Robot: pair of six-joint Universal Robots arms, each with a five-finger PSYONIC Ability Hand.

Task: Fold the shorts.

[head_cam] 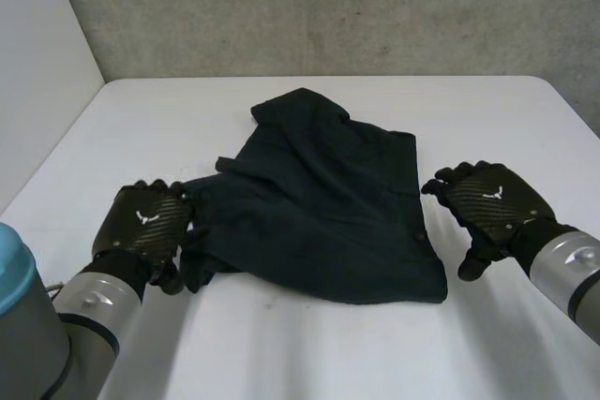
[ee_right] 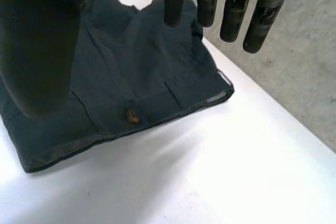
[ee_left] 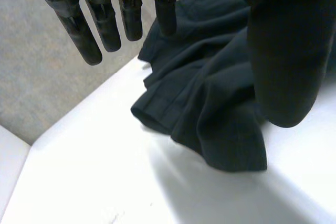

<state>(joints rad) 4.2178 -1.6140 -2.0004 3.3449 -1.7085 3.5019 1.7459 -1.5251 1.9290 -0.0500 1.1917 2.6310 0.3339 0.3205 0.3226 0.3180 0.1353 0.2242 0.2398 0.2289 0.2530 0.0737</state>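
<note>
1. Left hand [head_cam: 142, 228] sits at the left edge of the shorts [head_cam: 328, 201], just beside a bunched leg end. Its fingers are fairly straight and stand apart from the thumb, with nothing held between them.
2. In the left wrist view, that hand's fingers [ee_left: 86, 30] hang at the edge of the cloth. The rumpled hem of the shorts [ee_left: 210, 108] lies below the fingertips. The thumb is in front of the cloth, and I cannot tell whether it touches it.
3. The right hand [head_cam: 489, 201] is just beside the right edge of the shorts, near the waistband. Its fingers are loosely bent and spread from the thumb, and it grips nothing.
4. In the right wrist view, the right hand's fingers [ee_right: 231, 14] hang above the far right corner of the shorts [ee_right: 142, 72]. The cloth lies flat there on the table [ee_right: 236, 171].
5. The shorts lie in the middle of the white table [head_cam: 281, 353], between the two hands. They are dark and partly rumpled, with one corner pointing toward the far side.
6. Count: one pair of shorts, two hands, and one small brown button [ee_right: 131, 115] on the waistband near the right edge.
7. A grey wall [head_cam: 328, 7] stands behind the far edge of the table.
</note>
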